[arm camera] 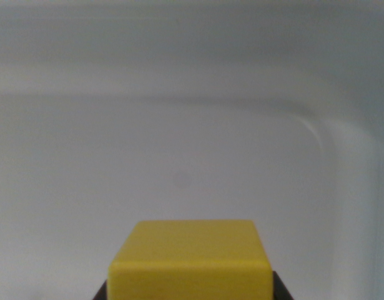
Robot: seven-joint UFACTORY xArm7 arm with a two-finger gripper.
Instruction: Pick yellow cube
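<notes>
The yellow cube fills the bottom middle of the wrist view, close to the camera, with its top face and front face showing. Dark fingers of my gripper peek out at both lower corners of the cube and press against its left and right sides. The gripper is shut on the cube. Most of each finger is hidden behind the cube or cut off by the bottom edge of the picture.
Behind the cube lies a white tray floor with a faint round mark. A raised rim with a rounded corner runs along the far side and the wrist view's right.
</notes>
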